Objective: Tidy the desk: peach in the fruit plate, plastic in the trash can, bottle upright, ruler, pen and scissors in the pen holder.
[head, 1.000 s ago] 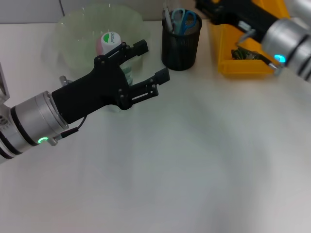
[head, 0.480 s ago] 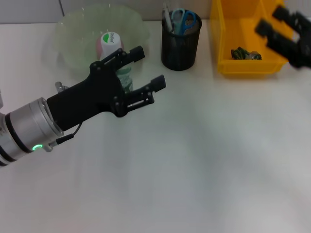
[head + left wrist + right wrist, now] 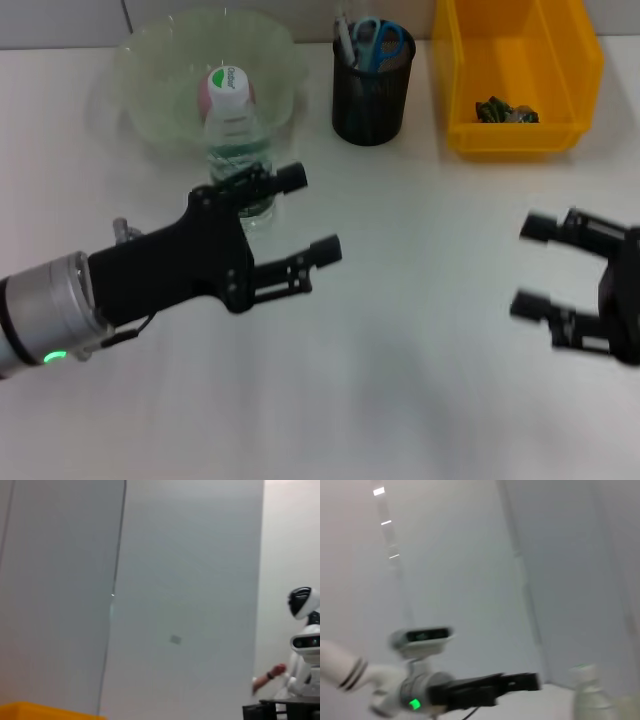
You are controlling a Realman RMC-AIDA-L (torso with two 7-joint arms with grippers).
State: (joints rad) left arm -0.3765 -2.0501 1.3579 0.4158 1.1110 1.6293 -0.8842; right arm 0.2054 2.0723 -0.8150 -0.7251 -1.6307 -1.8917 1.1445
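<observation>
The clear bottle (image 3: 238,150) with a white and green cap stands upright in front of the green fruit plate (image 3: 150,70). The pink peach (image 3: 204,95) lies in the plate, mostly hidden behind the cap. The black pen holder (image 3: 372,100) holds blue-handled scissors (image 3: 381,41) and a pen (image 3: 345,38). Crumpled plastic (image 3: 506,110) lies in the yellow trash bin (image 3: 520,140). My left gripper (image 3: 311,214) is open and empty, just in front and to the right of the bottle. My right gripper (image 3: 530,266) is open and empty over the table at the right.
The right wrist view shows my left arm (image 3: 470,690) and the bottle (image 3: 587,690) blurred. The left wrist view shows a wall, the bin's edge (image 3: 45,711) and another robot (image 3: 305,630) far off. Bare white table (image 3: 420,380) lies between the arms.
My left gripper has drawn back from the bottle toward me, leaving it upright. My right arm has swung from over the yellow bin down to the near right of the table.
</observation>
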